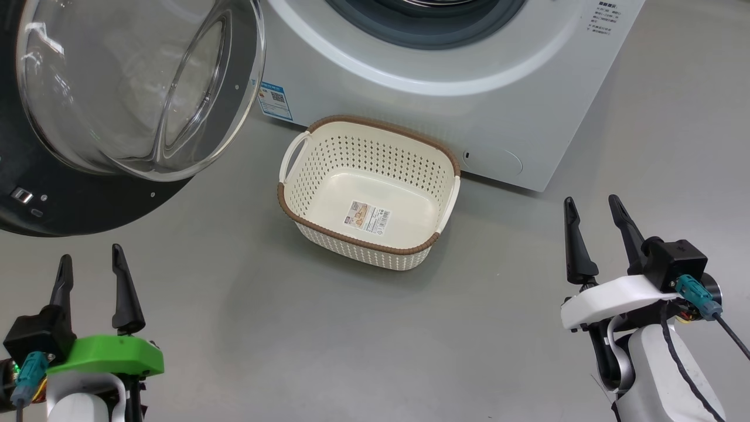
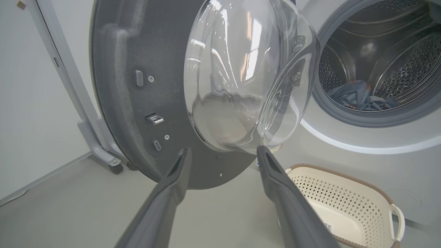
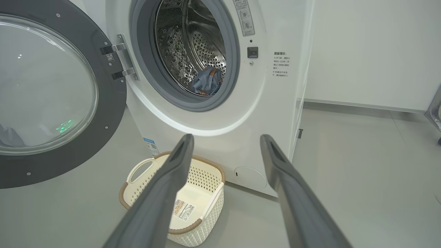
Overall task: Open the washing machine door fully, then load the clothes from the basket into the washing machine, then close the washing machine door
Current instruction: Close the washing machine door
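- My left gripper: two long, dark, tapered fingers, spread wide, holding nothing.
- My right gripper: same build, jaws parted, empty.
- Basket: cream perforated plastic, rounded rectangle, brown woven-look rim; on the grey floor, just before the machine.
- Door: glossy black rim, bulging clear glass; swung open, left.
- Washing machine: smooth white front, grey gasket, perforated steel drum.
- Clothes: crumpled blue fabric, low in the drum.

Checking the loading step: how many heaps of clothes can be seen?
1: the clothes lie low inside the washing machine; the basket holds none. More may be hidden deeper.
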Robot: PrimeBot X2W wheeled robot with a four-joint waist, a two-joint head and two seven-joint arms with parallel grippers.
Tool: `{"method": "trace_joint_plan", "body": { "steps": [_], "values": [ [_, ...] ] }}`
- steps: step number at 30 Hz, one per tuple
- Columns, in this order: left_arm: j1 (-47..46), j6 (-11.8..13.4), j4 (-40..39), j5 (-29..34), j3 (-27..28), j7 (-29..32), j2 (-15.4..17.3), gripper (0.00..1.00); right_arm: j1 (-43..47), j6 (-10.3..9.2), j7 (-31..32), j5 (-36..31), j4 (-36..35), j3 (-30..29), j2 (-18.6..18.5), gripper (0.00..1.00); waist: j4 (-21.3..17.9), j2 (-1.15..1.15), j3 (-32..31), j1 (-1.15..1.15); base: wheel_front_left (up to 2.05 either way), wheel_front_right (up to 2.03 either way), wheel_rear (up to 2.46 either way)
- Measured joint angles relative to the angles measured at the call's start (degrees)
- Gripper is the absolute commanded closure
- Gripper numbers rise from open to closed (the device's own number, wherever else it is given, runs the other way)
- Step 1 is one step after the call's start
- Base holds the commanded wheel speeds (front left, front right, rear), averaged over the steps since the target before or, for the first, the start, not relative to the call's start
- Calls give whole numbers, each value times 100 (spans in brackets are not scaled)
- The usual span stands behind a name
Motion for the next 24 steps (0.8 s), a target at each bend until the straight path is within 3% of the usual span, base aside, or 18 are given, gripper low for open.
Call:
{"method": "trace_joint_plan", "body": {
  "steps": [1,2,3,13,20,24],
  "values": [
    [0,1,-1,-11,1,0,-1,0,-1,0,0,0,4,-1,0,0,0,0,1,0,0,0,0],
    [0,2,-3,-46,1,0,-1,29,-1,1,0,0,8,-2,0,0,1,0,1,0,0,0,0],
    [0,4,-9,-59,2,0,-1,100,-1,1,0,0,11,-3,0,0,1,0,1,0,0,0,0],
    [37,5,38,-111,2,0,-1,100,-1,18,0,0,29,-25,0,0,-17,0,1,0,0,0,0],
    [23,51,34,-1012,365,0,-21,100,-1,18,0,0,33,-63,1,0,-12,0,-8,0,0,0,0],
    [-47,47,-18,-1217,626,0,-38,100,-1,18,0,1,33,-67,3,0,1,0,-10,0,0,0,0]
  ]
}}
